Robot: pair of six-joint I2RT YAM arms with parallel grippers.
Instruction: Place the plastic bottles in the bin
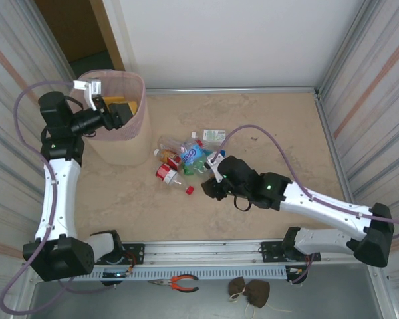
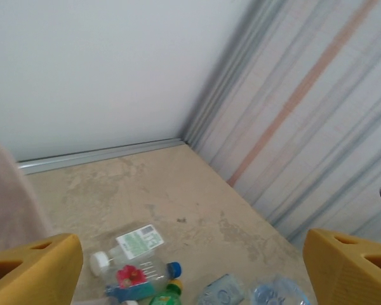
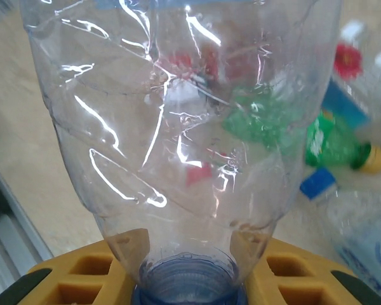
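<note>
Slippage risk: my right jaws pinch only the neck of the clear bottle; swinging to the bin may twist it loose. Left jaws gape over that bin.

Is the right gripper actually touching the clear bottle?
Touching. The right wrist view shows the right gripper closed against both sides of the clear bottle at its neck, no gap.

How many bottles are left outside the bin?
7 I can make out. One clear bottle is in the right hand. Six lie piled on the table beside the bin: crumpled one, orange-labelled, red-labelled, blue-labelled, green, white-labelled. Overlap may hide more.
</note>
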